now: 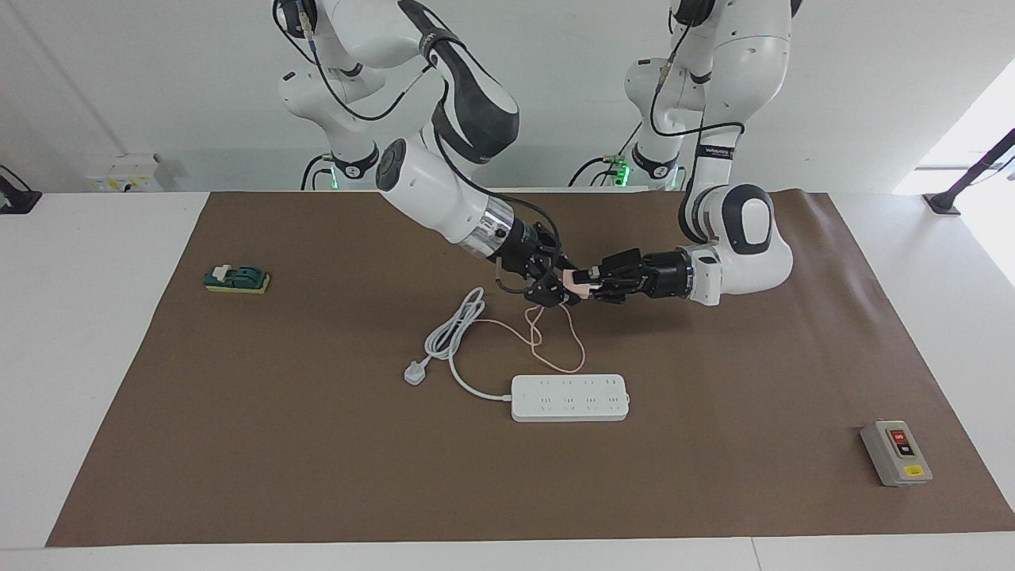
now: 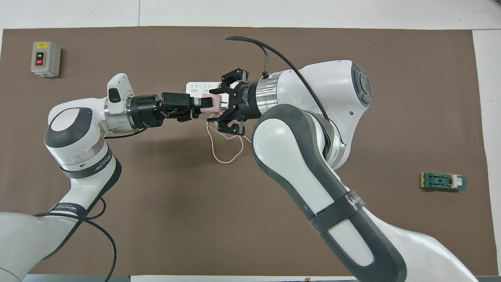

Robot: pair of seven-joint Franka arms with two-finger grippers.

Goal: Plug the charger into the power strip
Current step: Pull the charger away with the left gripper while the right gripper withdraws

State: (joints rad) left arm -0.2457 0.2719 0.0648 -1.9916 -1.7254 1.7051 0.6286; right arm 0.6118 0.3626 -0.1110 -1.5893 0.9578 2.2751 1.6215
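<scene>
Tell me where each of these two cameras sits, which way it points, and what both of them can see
Facing view: high across the table, looking at the robots; both arms show in part, bases at top.
Overhead view: high above the robots' end, looking forward and steeply down; arms enter from the bottom.
Shared: left gripper shut on the charger, right gripper at it, the power strip, the grey switch box.
</scene>
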